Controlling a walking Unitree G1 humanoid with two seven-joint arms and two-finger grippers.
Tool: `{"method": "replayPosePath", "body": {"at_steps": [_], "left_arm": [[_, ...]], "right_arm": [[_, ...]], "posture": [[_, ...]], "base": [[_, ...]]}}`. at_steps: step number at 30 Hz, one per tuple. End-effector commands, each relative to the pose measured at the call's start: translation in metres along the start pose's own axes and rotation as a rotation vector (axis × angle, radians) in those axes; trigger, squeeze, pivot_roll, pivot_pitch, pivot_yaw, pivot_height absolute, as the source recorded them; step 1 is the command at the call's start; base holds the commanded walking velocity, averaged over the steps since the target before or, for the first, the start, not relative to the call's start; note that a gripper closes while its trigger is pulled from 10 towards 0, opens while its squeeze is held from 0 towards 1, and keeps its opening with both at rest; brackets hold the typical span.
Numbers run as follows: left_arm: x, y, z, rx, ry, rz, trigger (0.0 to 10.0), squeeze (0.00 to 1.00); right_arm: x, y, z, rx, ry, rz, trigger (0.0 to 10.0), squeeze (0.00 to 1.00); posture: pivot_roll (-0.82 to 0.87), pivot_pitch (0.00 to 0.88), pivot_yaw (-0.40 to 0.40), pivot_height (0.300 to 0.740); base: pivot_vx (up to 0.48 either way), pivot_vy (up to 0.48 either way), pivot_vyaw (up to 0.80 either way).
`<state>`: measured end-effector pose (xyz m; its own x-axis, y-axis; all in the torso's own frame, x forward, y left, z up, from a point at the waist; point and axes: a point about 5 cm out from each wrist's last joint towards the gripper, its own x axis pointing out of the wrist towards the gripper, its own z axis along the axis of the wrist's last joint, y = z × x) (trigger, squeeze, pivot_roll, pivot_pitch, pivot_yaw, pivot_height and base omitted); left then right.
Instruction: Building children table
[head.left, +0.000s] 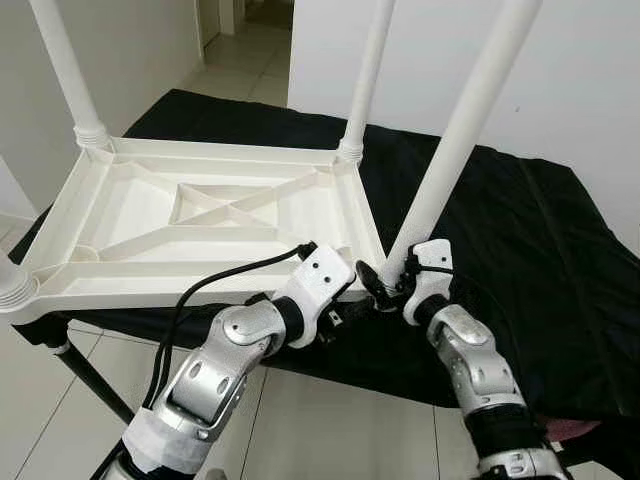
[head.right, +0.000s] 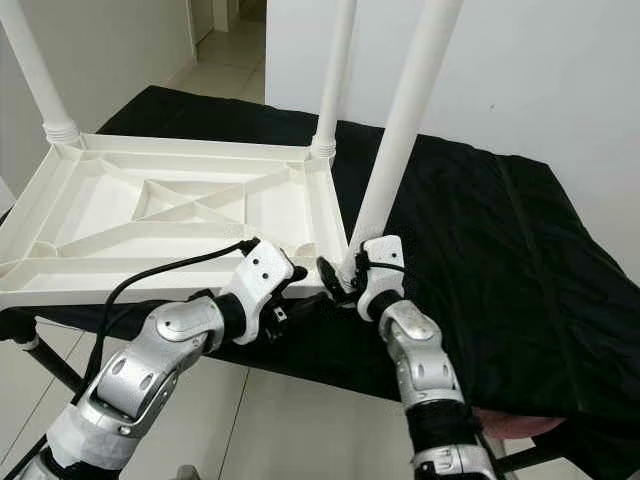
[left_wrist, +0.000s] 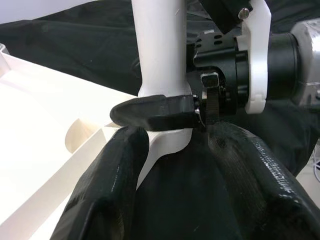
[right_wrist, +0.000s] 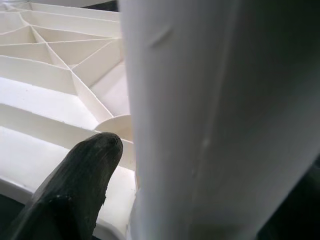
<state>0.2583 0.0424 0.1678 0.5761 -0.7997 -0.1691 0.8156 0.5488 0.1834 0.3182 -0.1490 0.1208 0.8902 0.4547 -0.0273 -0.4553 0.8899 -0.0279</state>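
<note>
Upturned white plastic children's table top (head.left: 150, 215), ribbed underside up, lies on a black cloth-covered work surface (head.left: 540, 250), occupying the 9 to 12 o'clock part of the head view. 4 round white plastic legs are visible: 1 threaded base at the far-left edge near 8 o'clock (head.left: 12, 285), 1 upright at 11 o'clock (head.left: 70, 75), 1 at 12 o'clock (head.left: 368, 75), and the near-right leg (head.left: 462, 130), leaning up toward 1 o'clock from its corner socket at centre. Left gripper (left_wrist: 182, 145) sits just left of that socket at about 6 o'clock; its 2 black fingers (left_wrist: 107, 190) stand apart, 1 resting against the white corner rim, holding nothing. Right gripper (head.left: 385, 280) is at the foot of the near-right leg; 1 finger (left_wrist: 152, 111) wraps the leg just above the socket collar and the wrist camera shows the leg pressed close beside its fingertip (right_wrist: 82, 172), so I judge it clamped on the leg. Step in hand, by my reading: seating or screwing the last leg into its corner. Note: the leg looks tilted against the other 3, so bring it square to the socket before turning, else the thread may cross. Left gripper should brace the corner rim so the top does not slide on the cloth. Keep the grip low, near the collar, and turn in short strokes.
</note>
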Motion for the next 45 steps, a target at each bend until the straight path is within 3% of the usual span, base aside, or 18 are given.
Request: {"method": "replayPosePath", "body": {"at_steps": [1,6,15,16,17,20,21,22,23,24,29,30,33,34,45], "left_arm": [[0.001,0.003,0.001,0.009,0.0,0.03,10.0,0.0],[0.001,0.004,0.002,0.015,-0.002,0.029,10.0,0.0],[0.002,0.004,0.003,0.019,-0.004,0.028,10.0,0.0],[0.002,0.004,0.003,0.018,-0.005,0.027,10.0,0.0],[0.002,0.004,0.003,0.019,-0.004,0.026,10.0,0.0],[0.002,0.004,0.003,0.019,-0.004,0.026,10.0,0.0],[0.002,0.004,0.003,0.019,-0.003,0.026,10.0,0.0],[0.002,0.004,0.003,0.019,-0.003,0.026,10.0,0.0],[0.002,0.004,0.002,0.018,-0.003,0.025,10.0,0.0],[0.001,0.004,0.002,0.017,-0.003,0.025,10.0,0.0],[0.002,0.003,0.002,0.016,-0.003,0.02,10.0,0.0],[0.002,0.003,0.002,0.016,-0.002,0.019,10.0,0.0],[0.002,0.002,0.002,0.016,-0.002,0.019,10.0,0.0],[0.002,0.002,0.002,0.016,-0.002,0.018,10.0,0.0],[0.001,-0.001,0.001,0.008,0.0,0.015,10.0,0.0]], "right_arm": [[0.002,-0.001,0.0,-0.009,-0.003,0.018,10.0,0.0],[0.009,-0.01,0.0,-0.052,0.009,0.147,10.0,0.0],[0.016,-0.016,0.001,-0.086,0.025,0.218,10.0,0.0],[0.017,-0.017,0.001,-0.093,0.031,0.232,8.6,0.0],[0.018,-0.017,-0.001,-0.095,0.041,0.255,4.5,0.0],[0.018,-0.017,-0.003,-0.097,0.053,0.281,4.5,0.0],[0.018,-0.017,-0.004,-0.098,0.053,0.288,1.4,0.0],[0.018,-0.017,-0.004,-0.098,0.053,0.288,1.4,0.0],[0.017,-0.017,-0.004,-0.096,0.052,0.293,0.1,0.0],[0.017,-0.017,-0.005,-0.095,0.052,0.297,0.0,0.0],[0.015,-0.016,-0.009,-0.089,0.056,0.31,0.0,0.0],[0.014,-0.016,-0.012,-0.086,0.061,0.307,2.6,0.0],[0.014,-0.017,-0.013,-0.086,0.062,0.306,2.6,0.0],[0.013,-0.017,-0.015,-0.083,0.067,0.298,10.0,0.0],[0.012,-0.016,-0.023,-0.093,0.089,0.154,10.0,0.0]], "posture": [[0.04,0.0,-0.085,0.74],[0.05,0.0,-0.082,0.74],[0.05,0.0,-0.08,0.74],[0.05,0.0,-0.08,0.74],[0.05,0.0,-0.079,0.74],[0.05,0.0,-0.079,0.74],[0.05,0.0,-0.079,0.74],[0.05,0.0,-0.079,0.74],[0.05,0.0,-0.079,0.74],[0.05,0.0,-0.076,0.74],[0.05,0.0,-0.075,0.74],[0.05,0.0,-0.073,0.74],[0.04,0.0,-0.074,0.74],[0.04,0.0,-0.073,0.74],[0.04,0.0,-0.086,0.74]], "base": [[0.0,0.0,0.0],[0.0,0.0,0.0],[0.0,0.0,0.0],[0.0,0.0,0.0],[0.0,0.0,0.0],[0.0,0.0,0.0],[0.0,0.0,0.0],[0.0,0.0,0.0],[0.0,0.0,0.0],[0.0,0.0,0.0],[0.0,0.0,0.0],[0.0,0.0,0.0],[0.0,0.0,0.0],[0.0,0.0,0.0],[0.0,0.0,0.0]]}}
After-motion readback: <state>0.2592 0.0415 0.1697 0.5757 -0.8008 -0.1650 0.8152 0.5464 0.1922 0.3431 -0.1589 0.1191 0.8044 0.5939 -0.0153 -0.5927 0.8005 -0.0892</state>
